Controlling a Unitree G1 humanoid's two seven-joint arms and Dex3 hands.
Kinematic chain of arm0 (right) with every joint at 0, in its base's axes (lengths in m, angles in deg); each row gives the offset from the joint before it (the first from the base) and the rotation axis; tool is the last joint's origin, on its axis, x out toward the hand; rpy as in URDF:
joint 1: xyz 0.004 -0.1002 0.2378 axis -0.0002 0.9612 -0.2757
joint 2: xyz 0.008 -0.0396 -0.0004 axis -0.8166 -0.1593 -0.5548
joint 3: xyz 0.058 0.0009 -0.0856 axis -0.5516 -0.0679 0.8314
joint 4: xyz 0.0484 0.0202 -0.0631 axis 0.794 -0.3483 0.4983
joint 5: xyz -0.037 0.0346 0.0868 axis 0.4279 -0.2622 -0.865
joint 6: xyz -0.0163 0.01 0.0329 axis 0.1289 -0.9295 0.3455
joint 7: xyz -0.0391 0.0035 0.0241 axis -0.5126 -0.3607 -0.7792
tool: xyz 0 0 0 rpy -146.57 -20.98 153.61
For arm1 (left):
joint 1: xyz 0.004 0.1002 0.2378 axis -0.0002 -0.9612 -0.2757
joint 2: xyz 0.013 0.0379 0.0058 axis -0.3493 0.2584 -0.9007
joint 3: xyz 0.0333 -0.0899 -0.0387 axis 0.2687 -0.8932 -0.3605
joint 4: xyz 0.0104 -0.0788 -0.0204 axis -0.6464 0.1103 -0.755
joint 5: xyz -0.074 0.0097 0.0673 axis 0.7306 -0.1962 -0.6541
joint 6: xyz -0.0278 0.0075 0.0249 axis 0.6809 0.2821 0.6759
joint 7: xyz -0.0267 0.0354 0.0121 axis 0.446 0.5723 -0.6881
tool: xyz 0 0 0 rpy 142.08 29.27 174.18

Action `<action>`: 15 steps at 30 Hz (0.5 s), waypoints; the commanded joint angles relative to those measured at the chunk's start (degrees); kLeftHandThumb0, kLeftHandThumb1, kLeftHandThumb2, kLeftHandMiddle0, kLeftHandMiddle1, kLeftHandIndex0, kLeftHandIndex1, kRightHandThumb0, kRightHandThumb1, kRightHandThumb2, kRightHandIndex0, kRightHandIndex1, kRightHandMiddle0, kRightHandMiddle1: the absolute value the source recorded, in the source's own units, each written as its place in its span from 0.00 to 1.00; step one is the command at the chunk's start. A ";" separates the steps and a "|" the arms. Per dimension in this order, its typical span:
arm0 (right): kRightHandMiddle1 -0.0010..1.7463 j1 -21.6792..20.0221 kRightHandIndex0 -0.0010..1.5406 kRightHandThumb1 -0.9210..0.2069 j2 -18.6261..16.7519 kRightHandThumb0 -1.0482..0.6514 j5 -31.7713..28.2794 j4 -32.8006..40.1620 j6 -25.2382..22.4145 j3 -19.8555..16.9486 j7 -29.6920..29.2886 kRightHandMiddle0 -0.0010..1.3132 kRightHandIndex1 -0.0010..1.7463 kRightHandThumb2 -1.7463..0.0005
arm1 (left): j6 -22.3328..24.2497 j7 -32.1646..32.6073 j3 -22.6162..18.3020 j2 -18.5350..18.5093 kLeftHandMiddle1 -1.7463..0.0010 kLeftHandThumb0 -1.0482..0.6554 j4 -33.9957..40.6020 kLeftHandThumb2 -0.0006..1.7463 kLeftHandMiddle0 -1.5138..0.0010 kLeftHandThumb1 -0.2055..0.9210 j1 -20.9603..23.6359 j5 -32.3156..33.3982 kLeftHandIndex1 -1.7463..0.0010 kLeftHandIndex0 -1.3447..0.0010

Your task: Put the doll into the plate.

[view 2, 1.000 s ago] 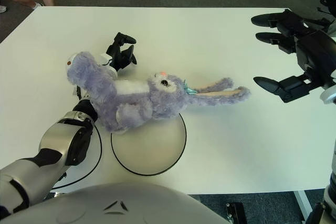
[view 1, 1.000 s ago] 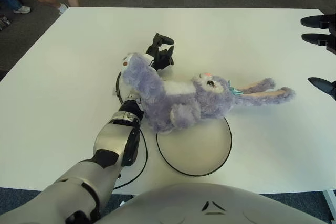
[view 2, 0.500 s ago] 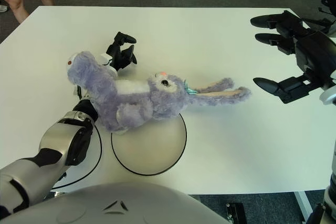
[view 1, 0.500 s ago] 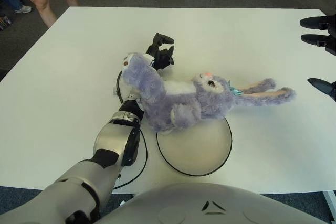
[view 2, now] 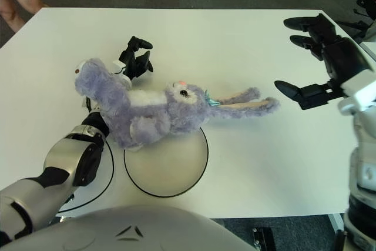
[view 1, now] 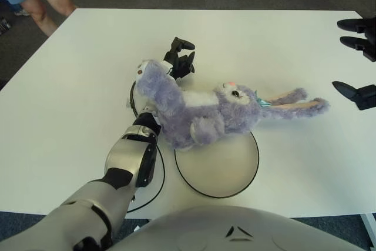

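Your left arm reaches forward from the lower left, its silver forearm and black wrist angled up toward the table's middle, and the left hand (view 1: 179, 57) sits at the far end with its 3 black fingers curled close together. Your right hand (view 2: 320, 57) is raised at the right side, palm turned inward, with 2 fingers (view 2: 301, 24) stretched out level toward the left and the thumb (view 2: 294, 91) spread well below them. That right hand grips nothing, and its white wrist and forearm drop straight down at the right edge.
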 commanded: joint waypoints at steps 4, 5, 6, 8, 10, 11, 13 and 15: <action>0.54 -5.45 0.10 0.71 -13.46 0.60 15.40 -19.63 8.64 15.71 -20.94 0.00 0.30 0.25 | 0.46 -0.30 0.02 -0.36 0.00 0.41 1.06 0.31 0.44 1.00 -0.32 -0.02 0.00 0.87; 0.54 -5.74 0.10 0.71 -13.86 0.60 15.44 -20.69 9.39 15.55 -21.72 0.00 0.31 0.25 | 0.52 -0.20 0.03 -0.39 0.00 0.41 1.20 0.31 0.44 1.00 -0.38 -0.05 0.00 0.87; 0.54 -5.99 0.11 0.71 -14.17 0.60 15.53 -21.60 10.06 15.46 -22.40 0.00 0.31 0.25 | 0.56 -0.12 0.03 -0.40 0.00 0.41 1.30 0.31 0.44 1.00 -0.43 -0.08 0.00 0.87; 0.54 -6.31 0.11 0.71 -14.75 0.59 15.61 -23.40 11.66 15.17 -23.81 0.00 0.32 0.25 | 0.54 0.11 0.08 -0.44 0.00 0.41 1.46 0.31 0.45 1.00 -0.60 -0.21 0.00 0.87; 0.55 -6.46 0.11 0.71 -15.19 0.59 15.73 -24.82 13.18 14.96 -24.96 0.00 0.33 0.25 | 0.40 0.20 0.14 -0.49 0.00 0.41 1.60 0.31 0.45 1.00 -0.82 -0.31 0.00 0.87; 0.55 -6.54 0.11 0.71 -15.35 0.59 15.83 -25.45 13.87 14.90 -25.45 0.00 0.33 0.25 | 0.27 0.16 0.17 -0.53 0.00 0.41 1.66 0.31 0.45 1.00 -0.90 -0.33 0.00 0.87; 0.56 -6.75 0.11 0.71 -15.49 0.59 16.06 -26.49 14.94 14.84 -26.17 0.00 0.33 0.25 | 0.00 0.03 0.22 -0.59 0.00 0.41 1.72 0.31 0.45 1.00 -1.00 -0.33 0.00 0.87; 0.57 -6.98 0.11 0.71 -15.49 0.59 16.44 -27.38 15.73 14.87 -26.72 0.00 0.34 0.26 | -0.24 -0.11 0.21 -0.61 0.00 0.41 1.77 0.31 0.45 1.00 -1.07 -0.27 0.00 0.87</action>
